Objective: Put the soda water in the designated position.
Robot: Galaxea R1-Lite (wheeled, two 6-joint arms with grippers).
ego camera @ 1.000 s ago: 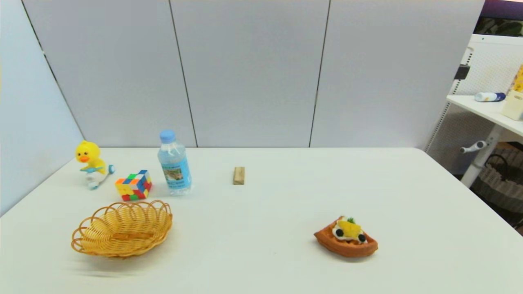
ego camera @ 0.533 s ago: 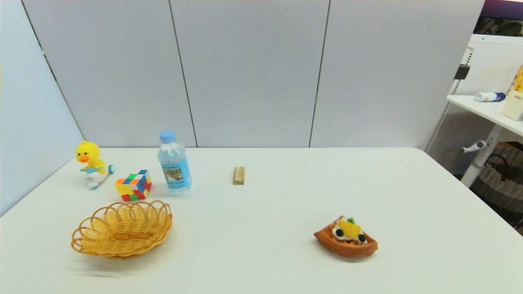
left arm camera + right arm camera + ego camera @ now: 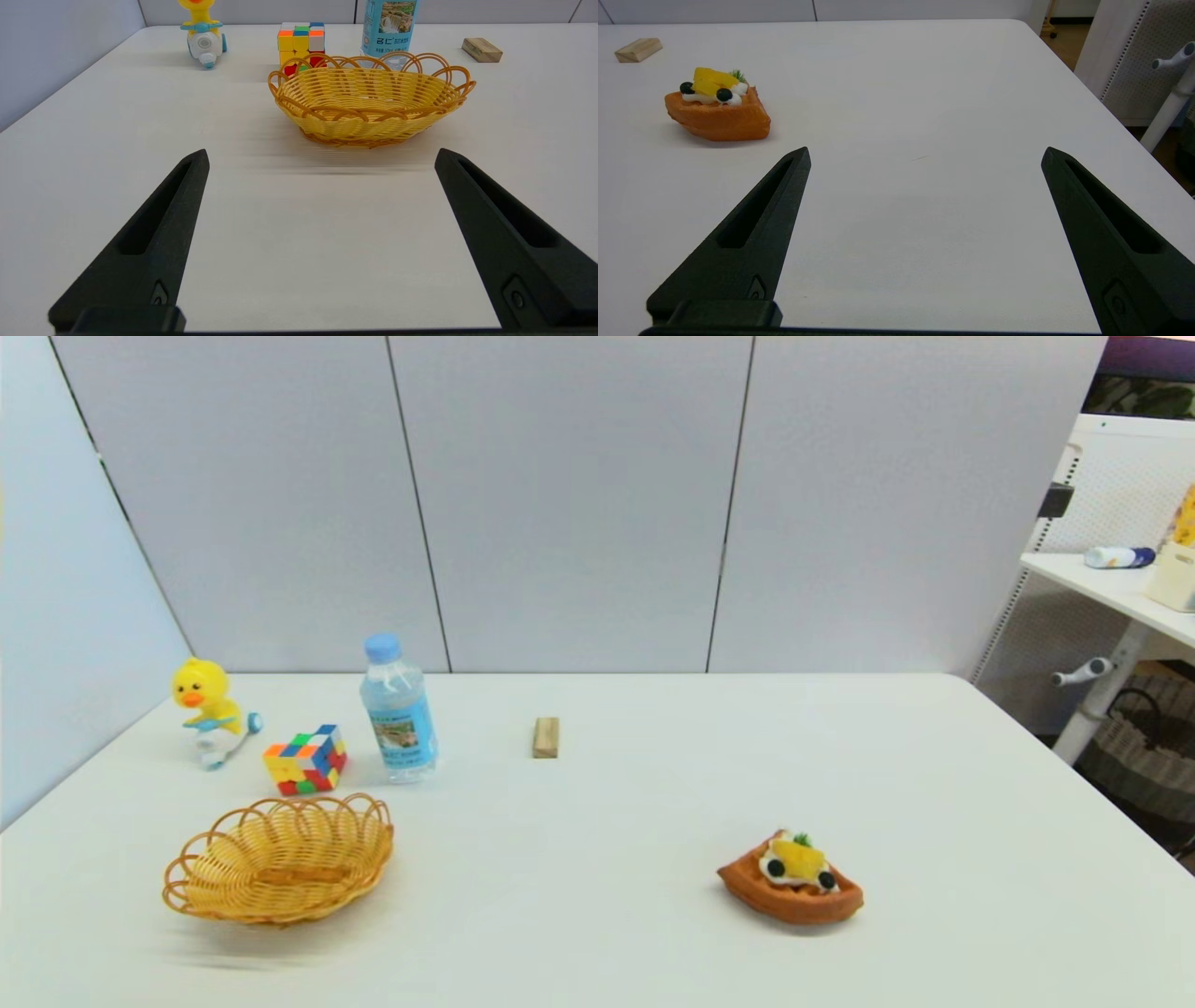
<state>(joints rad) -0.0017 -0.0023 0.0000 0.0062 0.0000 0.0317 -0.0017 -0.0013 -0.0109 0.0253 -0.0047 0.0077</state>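
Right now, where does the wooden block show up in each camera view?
Head view: the wooden block lies mid-table toward the back, right of the soda water.
Left wrist view: block at the upper right, beyond the basket.
Right wrist view: block in the upper left corner, beyond the waffle.
Shared landmark: the block itself, in all three.

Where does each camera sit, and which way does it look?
Head view: high, facing forward and down at the soda water and waffle; no arm shows.
Left wrist view: low behind the open left gripper, facing the basket.
Right wrist view: low behind the open right gripper, facing the waffle.
All three share the wooden block.
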